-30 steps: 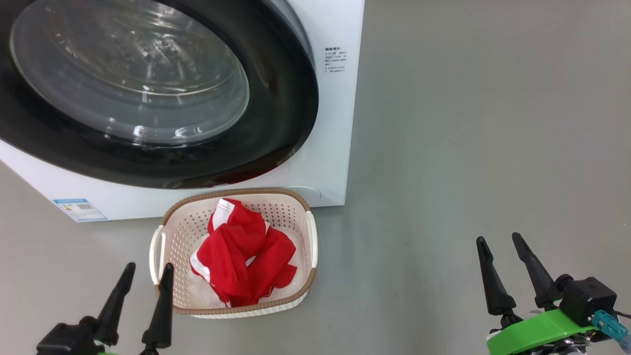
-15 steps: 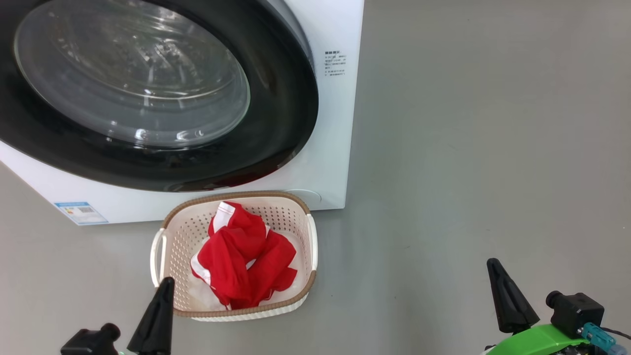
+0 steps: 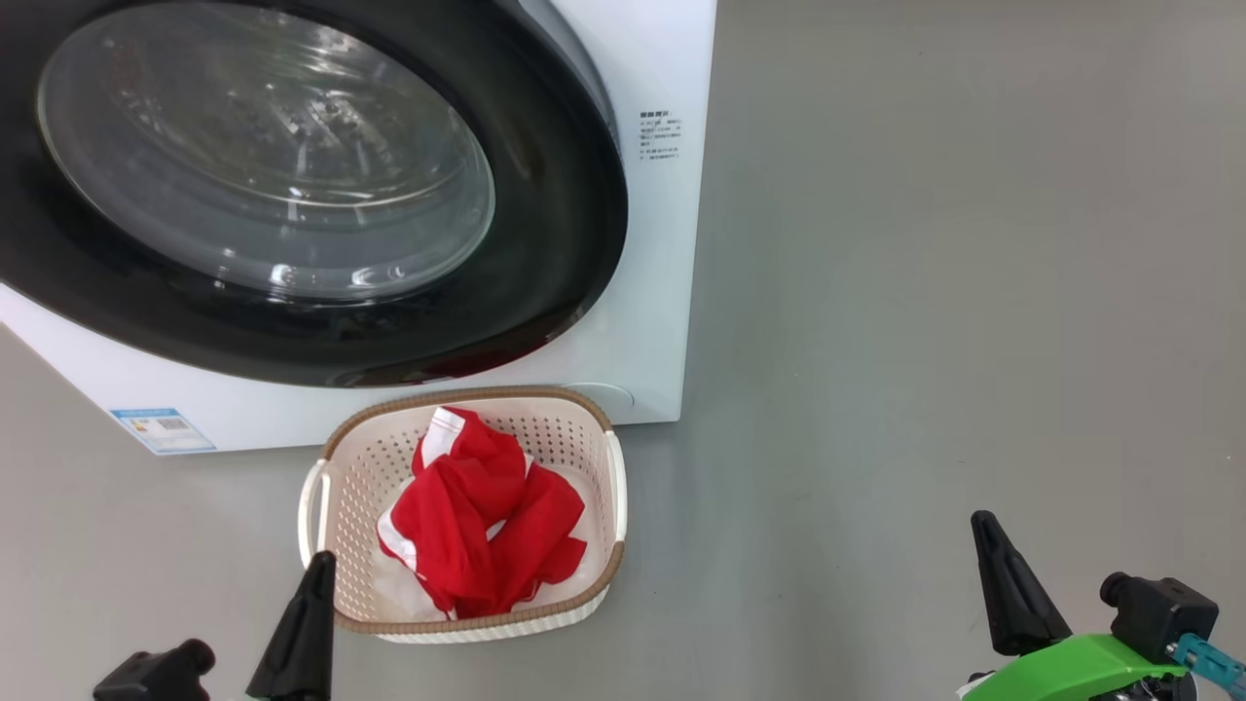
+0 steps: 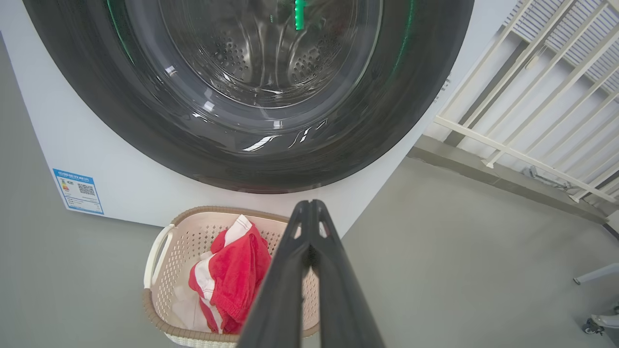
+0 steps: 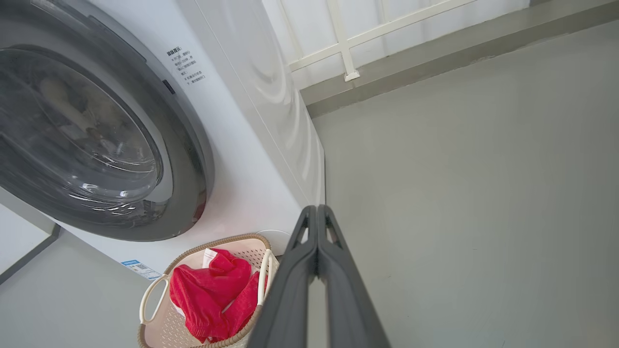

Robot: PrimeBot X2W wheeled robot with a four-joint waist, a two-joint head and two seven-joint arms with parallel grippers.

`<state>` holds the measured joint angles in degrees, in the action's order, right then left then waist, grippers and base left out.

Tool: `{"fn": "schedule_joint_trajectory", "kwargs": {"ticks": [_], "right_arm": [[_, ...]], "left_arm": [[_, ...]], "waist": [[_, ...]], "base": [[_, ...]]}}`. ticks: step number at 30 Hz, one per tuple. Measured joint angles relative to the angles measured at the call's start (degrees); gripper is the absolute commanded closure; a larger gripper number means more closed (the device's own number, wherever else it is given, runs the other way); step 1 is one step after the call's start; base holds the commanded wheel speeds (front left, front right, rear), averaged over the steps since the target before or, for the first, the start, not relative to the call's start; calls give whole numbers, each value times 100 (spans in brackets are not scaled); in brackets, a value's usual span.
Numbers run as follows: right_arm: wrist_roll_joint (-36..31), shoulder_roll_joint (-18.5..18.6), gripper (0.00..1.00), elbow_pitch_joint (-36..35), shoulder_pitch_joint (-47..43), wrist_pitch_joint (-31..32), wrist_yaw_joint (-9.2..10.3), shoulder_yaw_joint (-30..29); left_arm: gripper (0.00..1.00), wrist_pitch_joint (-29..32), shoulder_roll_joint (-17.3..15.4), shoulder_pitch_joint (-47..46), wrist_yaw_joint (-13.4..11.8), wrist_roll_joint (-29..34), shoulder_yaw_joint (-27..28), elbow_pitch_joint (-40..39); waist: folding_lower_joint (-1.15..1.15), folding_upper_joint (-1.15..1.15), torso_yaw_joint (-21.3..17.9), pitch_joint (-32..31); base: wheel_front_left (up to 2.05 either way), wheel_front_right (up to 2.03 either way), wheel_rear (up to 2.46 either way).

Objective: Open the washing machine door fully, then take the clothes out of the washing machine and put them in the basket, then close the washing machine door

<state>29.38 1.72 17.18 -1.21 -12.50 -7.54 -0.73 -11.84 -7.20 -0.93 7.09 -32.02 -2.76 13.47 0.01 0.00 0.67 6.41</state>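
Dark tapered fingers of the left gripper are pressed together on nothing. Just ahead to its right, the perforated cream basket holds the crumpled red clothes. Beyond, the glossy black-rimmed washing machine door looks shut against the white washing machine, so the task seems finished. The right gripper, well apart from the basket, is likewise closed and empty.

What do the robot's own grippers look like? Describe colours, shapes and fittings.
Left gripper: long, tapering matte-black fingers ending in points, on a black knobbed base. Right gripper: the same black fingers, on a bright green mount carrying a black boxy block and a teal connector.
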Motion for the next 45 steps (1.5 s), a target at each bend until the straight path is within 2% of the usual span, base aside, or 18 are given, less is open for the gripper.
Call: {"fn": "schedule_joint_trajectory", "kwargs": {"ticks": [45], "right_arm": [[2707,126,100,-58,72,654,0,-91]], "left_arm": [[100,675,131,-27,0,-2554,191,58]], "waist": [[-1,0,-28,-258]], "base": [[0,0,0]]}}
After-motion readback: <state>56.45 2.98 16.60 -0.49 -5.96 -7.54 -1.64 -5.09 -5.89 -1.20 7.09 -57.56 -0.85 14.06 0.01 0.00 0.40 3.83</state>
